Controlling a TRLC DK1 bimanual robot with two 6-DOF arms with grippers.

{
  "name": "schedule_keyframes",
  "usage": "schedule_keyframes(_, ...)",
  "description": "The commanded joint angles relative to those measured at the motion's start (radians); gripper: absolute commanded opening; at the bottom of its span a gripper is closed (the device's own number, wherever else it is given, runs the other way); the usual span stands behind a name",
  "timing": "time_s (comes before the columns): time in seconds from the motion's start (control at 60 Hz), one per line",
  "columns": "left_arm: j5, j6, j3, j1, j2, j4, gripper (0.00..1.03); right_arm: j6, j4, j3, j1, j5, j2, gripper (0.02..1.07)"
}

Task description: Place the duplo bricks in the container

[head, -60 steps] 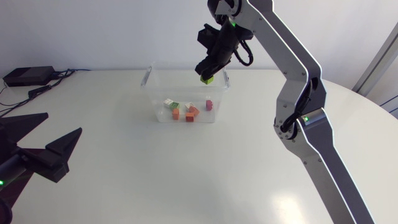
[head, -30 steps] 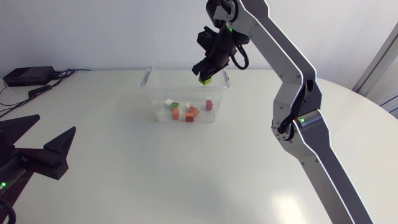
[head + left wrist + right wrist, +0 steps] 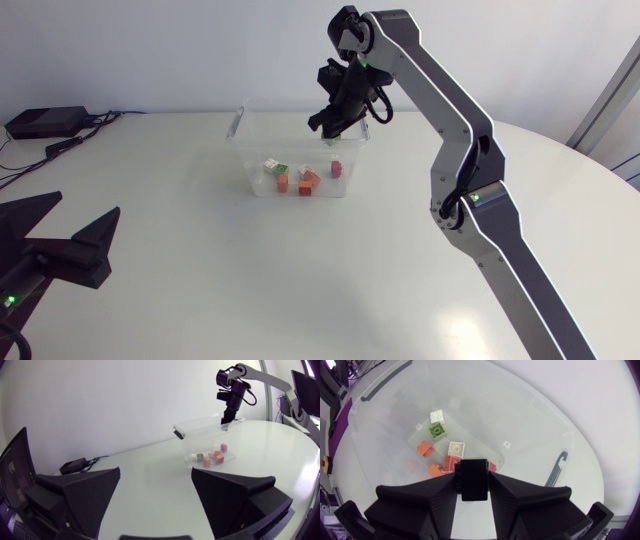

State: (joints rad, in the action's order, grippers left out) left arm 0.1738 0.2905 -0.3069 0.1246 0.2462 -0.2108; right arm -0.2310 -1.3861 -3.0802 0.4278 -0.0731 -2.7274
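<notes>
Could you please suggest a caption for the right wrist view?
Right gripper holding a brick above the container of loose bricks.

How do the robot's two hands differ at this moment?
The left hand is open and empty; the right hand is shut on a brick. The left hand is raised by the table's edge, far from the container; the right hand hangs above the container. Both are black with two wedge-shaped fingers.

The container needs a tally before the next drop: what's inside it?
Inside the container: two white bricks, a green one, several orange or red, a pink one half hidden. The right pincer, shut on a dark block, covers the floor beneath it.
</notes>
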Motion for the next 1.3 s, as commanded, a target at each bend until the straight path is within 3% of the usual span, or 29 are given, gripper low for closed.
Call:
schedule_keyframes(0.0,-0.008,-0.024,0.020,0.015,-0.007,0.011,0.99,0.025,0.004,-0.732,-0.009,0.016,0.011,0.32)
schedule_keyframes(0.117,-0.008,-0.025,0.020,0.018,-0.007,0.011,0.99,0.036,-0.007,-0.704,0.000,0.019,0.026,0.89)
schedule_keyframes(0.167,-0.008,-0.027,0.020,0.020,-0.007,0.011,0.99,0.042,-0.007,-0.701,0.008,0.029,0.034,1.03)
schedule_keyframes(0.667,-0.008,-0.030,0.025,0.044,-0.004,0.010,0.99,0.058,-0.014,-0.675,0.028,0.079,0.202,1.03)
schedule_keyframes(0.867,-0.008,-0.024,0.028,0.050,-0.008,0.013,0.99,0.059,-0.097,-0.793,0.019,0.128,0.239,1.03)
schedule_keyframes(1.017,-0.008,-0.025,0.028,0.053,-0.008,0.011,0.99,0.090,-0.191,-0.867,-0.029,0.107,0.261,1.03)
schedule_keyframes(1.283,0.000,-0.025,0.026,0.087,-0.007,0.007,0.99,0.122,-0.203,-0.563,-0.057,0.090,0.459,1.03)
